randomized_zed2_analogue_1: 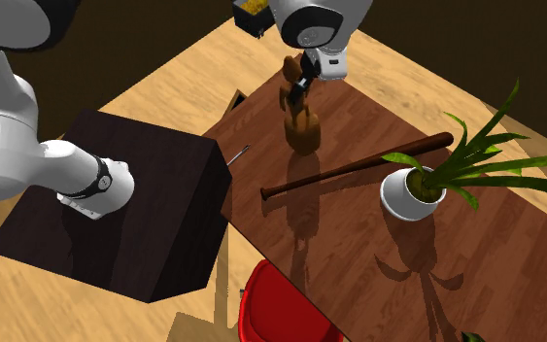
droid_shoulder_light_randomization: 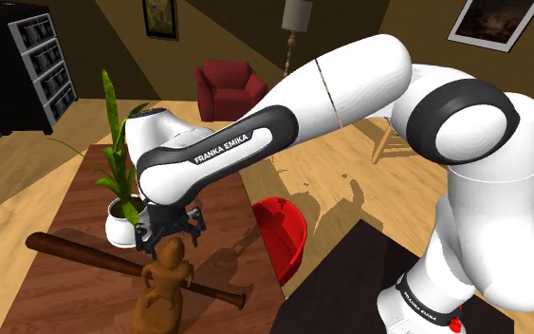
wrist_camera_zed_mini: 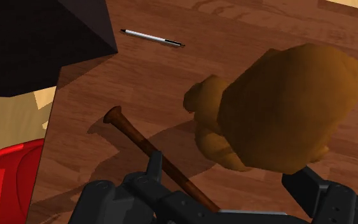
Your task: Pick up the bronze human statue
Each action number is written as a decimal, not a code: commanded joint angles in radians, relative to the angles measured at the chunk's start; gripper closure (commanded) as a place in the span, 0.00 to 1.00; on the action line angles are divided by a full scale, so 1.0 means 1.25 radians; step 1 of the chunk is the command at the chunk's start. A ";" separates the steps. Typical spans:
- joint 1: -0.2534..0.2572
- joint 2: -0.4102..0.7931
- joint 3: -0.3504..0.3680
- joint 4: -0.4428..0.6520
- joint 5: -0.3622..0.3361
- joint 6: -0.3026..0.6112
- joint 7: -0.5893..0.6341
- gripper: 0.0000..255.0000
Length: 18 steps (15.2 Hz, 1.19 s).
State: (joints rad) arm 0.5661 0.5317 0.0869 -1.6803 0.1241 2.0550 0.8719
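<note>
1. Shoulder view, nearest: the bronze human statue point(droid_shoulder_light_randomization: 165, 285) stands upright at the near end of the wooden table point(droid_shoulder_light_randomization: 227, 204).
2. Directly above its head hangs the black gripper point(droid_shoulder_light_randomization: 172, 242), its 2 fingers spread apart, one on each side and not clamped on it.
3. Just behind the statue lies a dark baseball bat point(droid_shoulder_light_randomization: 75, 254).
4. Farther along stands a white pot point(droid_shoulder_light_randomization: 122, 220) holding a green plant.
5. At the table's right is a red chair point(droid_shoulder_light_randomization: 284, 232).
6. Far off stands a dark red armchair point(droid_shoulder_light_randomization: 229, 87), with a black bookshelf point(droid_shoulder_light_randomization: 32, 62) at the left.
</note>
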 commanded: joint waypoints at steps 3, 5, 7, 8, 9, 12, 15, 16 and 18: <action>0.007 0.017 -0.002 -0.011 -0.008 0.030 0.005 0.00; 0.007 0.030 -0.003 -0.014 -0.008 0.046 0.003 0.00; 0.007 0.034 -0.003 -0.015 -0.008 0.050 0.002 0.00; 0.008 0.035 -0.003 -0.014 -0.008 0.051 0.003 1.00; 0.008 0.037 -0.003 -0.011 -0.008 0.049 0.003 1.00; 0.008 0.036 -0.003 -0.012 -0.008 0.050 0.003 1.00; 0.008 0.037 -0.003 -0.012 -0.008 0.050 0.003 1.00; 0.008 0.037 -0.003 -0.012 -0.008 0.050 0.003 1.00; 0.008 0.037 -0.003 -0.012 -0.008 0.050 0.003 0.00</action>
State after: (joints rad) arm 0.5755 0.5771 0.0829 -1.6949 0.1136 2.1178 0.8756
